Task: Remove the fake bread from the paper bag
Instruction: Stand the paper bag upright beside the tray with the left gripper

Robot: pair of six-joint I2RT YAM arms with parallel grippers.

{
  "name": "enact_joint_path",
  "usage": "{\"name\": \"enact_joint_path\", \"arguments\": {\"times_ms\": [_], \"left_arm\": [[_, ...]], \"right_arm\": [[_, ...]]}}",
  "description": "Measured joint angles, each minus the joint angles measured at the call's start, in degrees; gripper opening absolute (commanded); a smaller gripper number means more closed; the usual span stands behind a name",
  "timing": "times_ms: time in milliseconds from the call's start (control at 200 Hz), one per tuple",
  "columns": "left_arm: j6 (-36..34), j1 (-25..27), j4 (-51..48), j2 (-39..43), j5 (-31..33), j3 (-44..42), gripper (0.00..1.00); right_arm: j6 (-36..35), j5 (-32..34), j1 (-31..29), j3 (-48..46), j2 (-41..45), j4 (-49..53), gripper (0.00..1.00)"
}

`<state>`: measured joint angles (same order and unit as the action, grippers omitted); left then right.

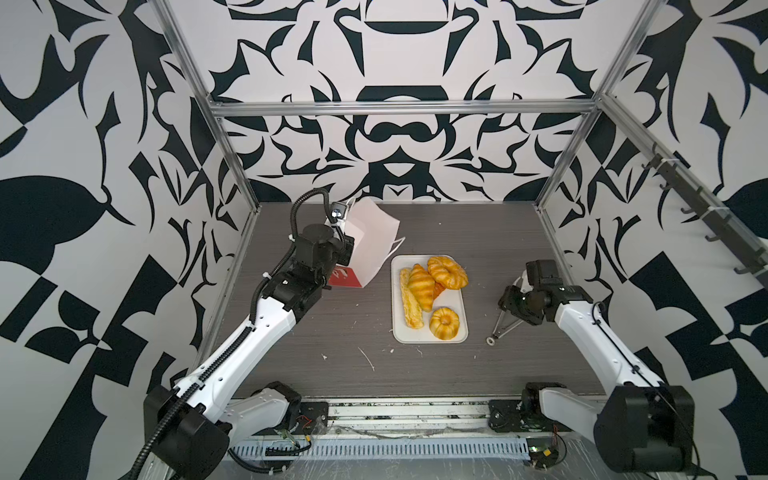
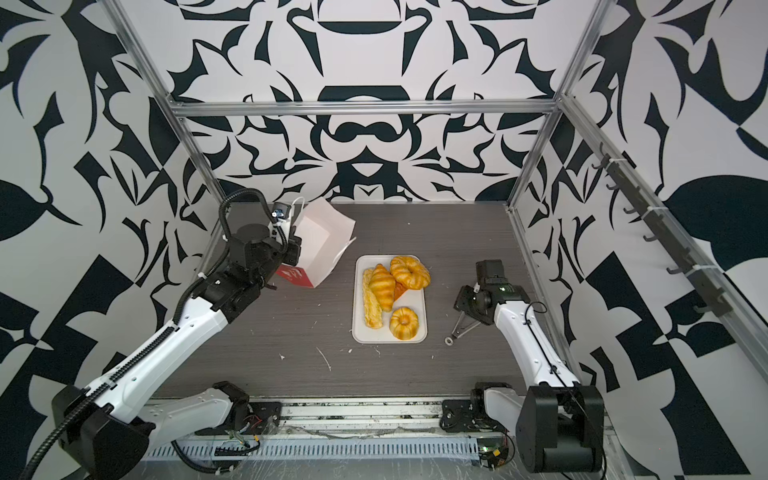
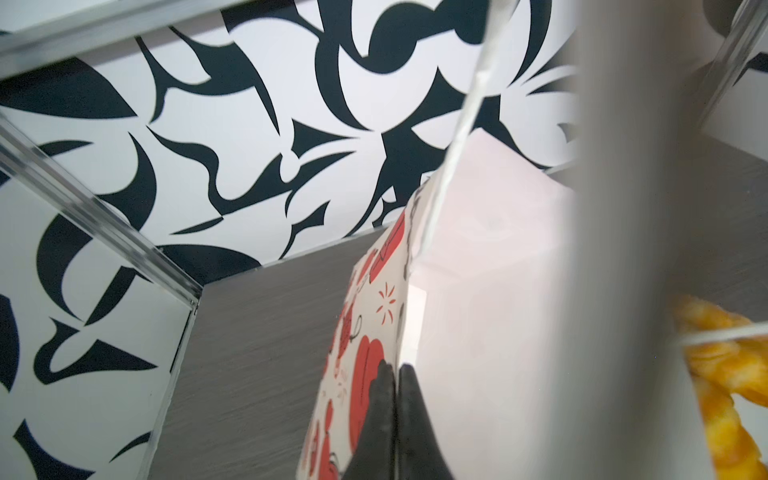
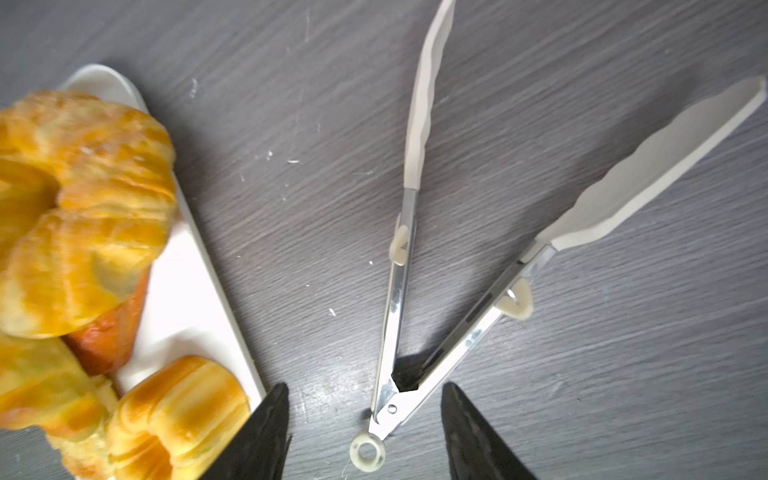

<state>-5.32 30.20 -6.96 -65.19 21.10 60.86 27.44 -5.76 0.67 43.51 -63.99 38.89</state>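
Note:
The paper bag (image 1: pixel 370 243) (image 2: pixel 322 245) stands tilted at the back left, its white inside facing up, with no bread showing in it. My left gripper (image 3: pixel 397 370) (image 1: pixel 348 254) is shut on the bag's side wall (image 3: pixel 478 291), one finger on the red-printed outside and one on the inside. The fake bread lies on a white tray (image 1: pixel 428 338) in the middle: two croissants (image 1: pixel 422 286) (image 1: pixel 448 272), a ring bun (image 1: pixel 444 323), a long stick (image 1: pixel 409 309) and an orange-brown piece (image 4: pixel 112 336) under them. My right gripper (image 4: pixel 365 388) hangs open to the right of the tray, holding nothing.
Metal tongs (image 4: pixel 415 332) (image 1: pixel 503 328) with pale tips lie spread open on the dark table to the right of the tray; their hinge end sits between my right fingers, untouched. Patterned walls and metal frame posts (image 1: pixel 237 166) enclose the table.

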Motion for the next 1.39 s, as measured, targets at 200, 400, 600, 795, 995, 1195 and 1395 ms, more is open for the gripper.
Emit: {"name": "enact_joint_path", "arguments": {"times_ms": [200,400,600,795,995,1195,1395], "left_arm": [[2.14,0.0,-1.57,-0.74,-1.92,5.18,0.01],[5.27,0.0,-2.27,-1.33,-3.21,7.28,0.01],[9.97,0.0,-2.58,-3.08,-4.44,7.48,0.01],[15.43,0.0,-3.76,-4.0,-5.75,7.67,0.0],[20.46,-0.61,-4.98,-4.57,-5.95,7.69,0.0],[25.7,-5.57,-6.97,-5.64,-8.13,7.76,0.0],[29.75,-11.19,-7.02,-5.84,-11.63,6.27,0.0]], "right_arm": [[0.96,-1.73,0.0,-0.07,0.28,0.17,0.61],[1.42,-3.58,0.0,-0.22,0.11,-1.11,0.6],[1.64,-5.25,0.0,-1.07,-1.07,-2.62,0.6],[2.25,-6.95,0.0,-1.68,-2.27,-3.93,0.6],[2.4,-8.15,0.0,-1.68,-3.19,-5.03,0.6],[2.43,-8.94,0.0,-1.68,-4.98,-5.77,0.59],[2.62,-9.55,0.0,-1.68,-5.29,-6.34,0.59]]}}
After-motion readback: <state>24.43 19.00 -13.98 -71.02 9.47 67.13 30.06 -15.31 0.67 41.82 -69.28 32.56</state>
